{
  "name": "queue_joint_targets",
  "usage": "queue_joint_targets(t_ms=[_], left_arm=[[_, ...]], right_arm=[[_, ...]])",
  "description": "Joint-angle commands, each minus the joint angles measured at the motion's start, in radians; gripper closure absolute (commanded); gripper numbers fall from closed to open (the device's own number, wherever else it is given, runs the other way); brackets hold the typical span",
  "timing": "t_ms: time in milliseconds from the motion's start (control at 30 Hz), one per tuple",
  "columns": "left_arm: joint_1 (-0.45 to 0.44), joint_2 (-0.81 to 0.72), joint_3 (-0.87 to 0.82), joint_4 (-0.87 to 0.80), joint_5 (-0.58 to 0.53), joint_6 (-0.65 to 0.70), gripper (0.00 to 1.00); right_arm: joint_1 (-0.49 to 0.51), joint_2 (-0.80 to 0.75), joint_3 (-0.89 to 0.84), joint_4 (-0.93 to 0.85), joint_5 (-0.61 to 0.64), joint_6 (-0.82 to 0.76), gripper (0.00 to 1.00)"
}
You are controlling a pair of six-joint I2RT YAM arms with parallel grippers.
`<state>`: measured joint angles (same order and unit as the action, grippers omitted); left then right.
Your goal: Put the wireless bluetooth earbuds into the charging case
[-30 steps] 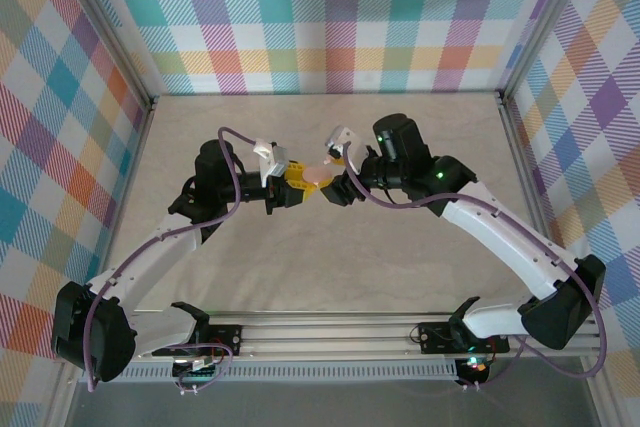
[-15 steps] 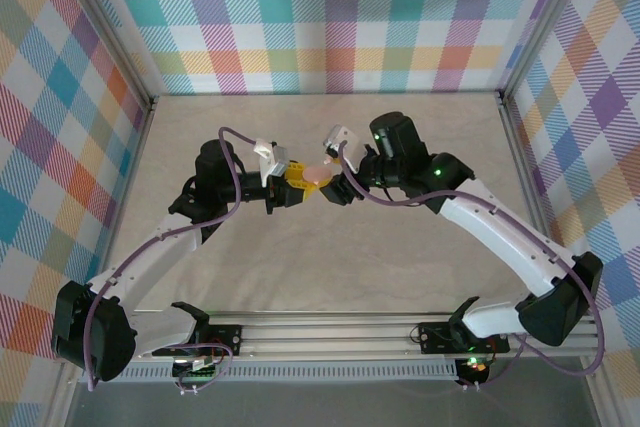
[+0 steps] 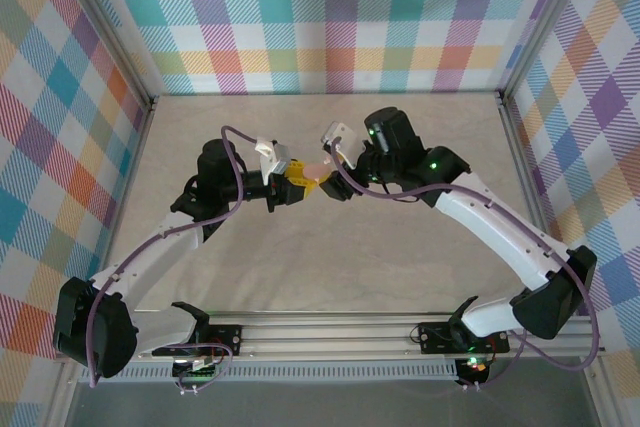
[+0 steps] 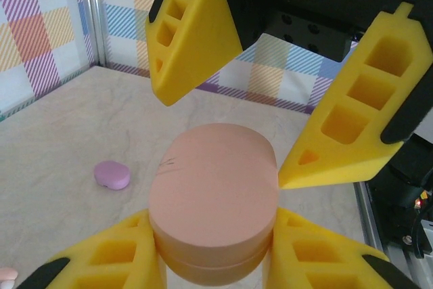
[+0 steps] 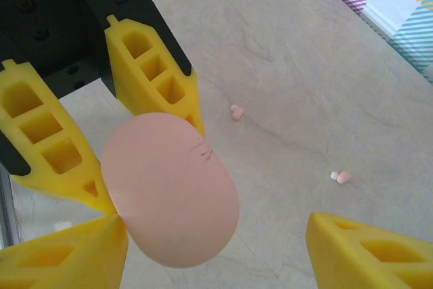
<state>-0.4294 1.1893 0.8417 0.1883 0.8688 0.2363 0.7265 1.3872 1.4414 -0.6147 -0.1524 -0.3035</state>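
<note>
Now | left gripper point(image 4: 215, 235) clamps pink case point(image 4: 215, 174) | 2 pink earbuds point(image 5: 236, 112) point(image 5: 340, 176) on table point(image 5: 304, 45)

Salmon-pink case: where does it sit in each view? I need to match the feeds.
Top external: salmon-pink case near picture centre.
Left wrist: bottom centre, clamped between the left gripper's yellow fingers.
Right wrist: lower left.
Shared landmark: those yellow fingers, left of the case from above and upper left in the right wrist view.
</note>
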Motion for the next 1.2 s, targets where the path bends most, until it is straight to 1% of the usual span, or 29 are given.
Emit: queue_joint_targets(t_ms=[0, 367, 533, 700, 800, 933, 1167], left_arm=[[-0.024, -0.006, 0.011, -0.003, 0.114, 0.022, 0.89], [-0.025, 0.01, 0.016, -0.009, 0.116, 0.024, 0.9], [-0.023, 0.025, 0.02, -0.014, 0.098, 0.003, 0.92], [-0.013, 0.045, 0.019, -0.028, 0.05, -0.024, 0.94], [-0.005, 0.055, 0.017, -0.026, 0.008, -0.047, 0.94], [0.004, 0.068, 0.017, -0.023, -0.025, -0.065, 0.93], [0.017, 0.091, 0.016, -0.006, -0.035, -0.08, 0.92]], right_arm=[[-0.036, 0.021, 0.049, 0.056, 0.096, 0.022, 0.3], [-0.048, 0.03, 0.069, 0.054, 0.091, 0.04, 0.31], [-0.051, 0.047, 0.075, 0.041, 0.082, 0.062, 0.31], [-0.052, 0.043, 0.088, 0.034, 0.022, 0.101, 0.3], [-0.053, 0.039, 0.102, 0.024, -0.031, 0.13, 0.3], [-0.054, 0.031, 0.105, 0.028, -0.064, 0.164, 0.3], [-0.054, 0.021, 0.082, 0.063, -0.093, 0.19, 0.3]])
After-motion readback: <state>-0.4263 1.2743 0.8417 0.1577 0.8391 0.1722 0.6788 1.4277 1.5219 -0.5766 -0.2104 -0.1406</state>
